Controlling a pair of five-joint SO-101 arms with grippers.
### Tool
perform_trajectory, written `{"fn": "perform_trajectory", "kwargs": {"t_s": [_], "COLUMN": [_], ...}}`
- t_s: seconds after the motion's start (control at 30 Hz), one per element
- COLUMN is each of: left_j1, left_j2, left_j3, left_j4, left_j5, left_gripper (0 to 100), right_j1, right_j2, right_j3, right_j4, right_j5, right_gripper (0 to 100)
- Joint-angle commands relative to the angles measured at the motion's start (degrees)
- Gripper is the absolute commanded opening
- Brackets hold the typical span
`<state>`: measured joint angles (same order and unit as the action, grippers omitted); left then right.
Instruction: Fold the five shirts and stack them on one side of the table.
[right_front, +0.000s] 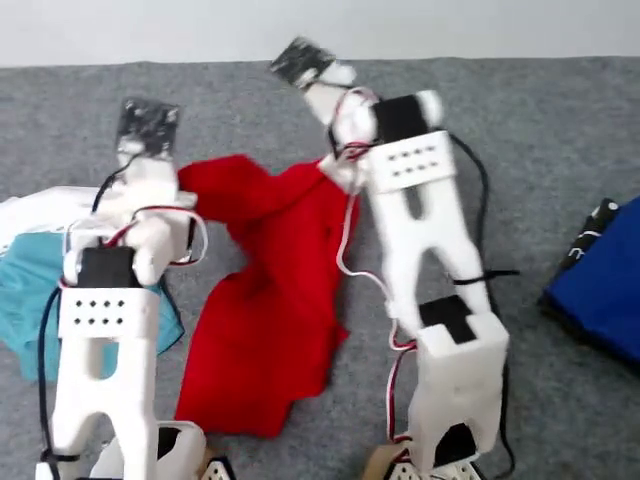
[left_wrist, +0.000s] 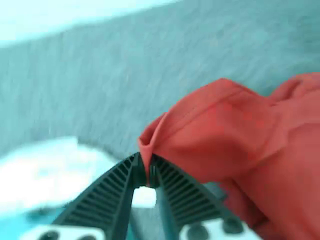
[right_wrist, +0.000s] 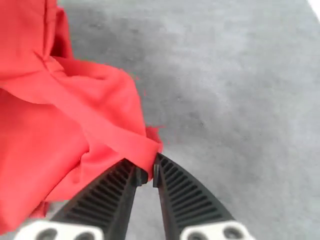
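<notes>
left claw (left_wrist: 145, 181) pinched shut on red shirt (right_front: 268, 300) edge; right claw (right_wrist: 148, 174) clamped on another edge. shirt crumpled on grey surface (right_front: 540, 130) between arms. blue shirt (right_front: 607, 285), teal shirt (right_front: 25, 300) off to sides.

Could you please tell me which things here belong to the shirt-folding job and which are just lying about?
Job: red shirt, pinched by the left claw and the right claw; teal garment; white garment; blue garment; black item beside the blue garment.
Lying about: grey table cover.
</notes>
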<state>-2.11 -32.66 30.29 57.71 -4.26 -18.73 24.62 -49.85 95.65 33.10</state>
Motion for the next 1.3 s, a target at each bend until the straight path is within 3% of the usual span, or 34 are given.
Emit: {"fn": "perform_trajectory", "kwargs": {"t_s": [0.0, 0.1, 0.33, 0.57, 0.8, 0.9, 1.1, 1.27], "left_j1": [4.1, 5.7, 2.9, -9.7, -23.3, -25.7, -29.3, -31.4], "left_j2": [-0.9, -0.9, -0.9, -0.9, -0.9, -0.9, -0.9, -0.9], "left_j3": [-7.3, -8.7, -2.6, 3.0, 9.0, 11.6, 15.8, 17.5], "left_j4": [5.1, 11.8, 21.6, 28.0, 27.6, 25.8, 19.8, 16.8], "left_j5": [-2.8, -7.4, -18.1, -26.7, -31.2, -31.7, -31.7, -31.6], "left_gripper": [0, 0, 0, 0, 0, 0, 0, 0], "right_j1": [0.7, -2.3, -9.5, -15.0, -17.5, -18.6, -16.0, -10.6], "right_j2": [-8.0, -9.2, -14.0, -21.9, -25.6, -25.5, -25.6, -23.3], "right_j3": [-2.7, -0.4, 18.6, 36.5, 50.4, 51.3, 41.0, 29.6], "right_j4": [2.8, 7.4, 7.2, 6.9, 5.3, 4.7, 5.9, 3.3], "right_j5": [2.7, 2.7, 2.6, -2.1, -3.1, -3.1, -6.4, -6.4], "right_gripper": [1.0, 1.0, 1.0, 1.0, 1.2, 5.3, 27.3, 28.8]}}
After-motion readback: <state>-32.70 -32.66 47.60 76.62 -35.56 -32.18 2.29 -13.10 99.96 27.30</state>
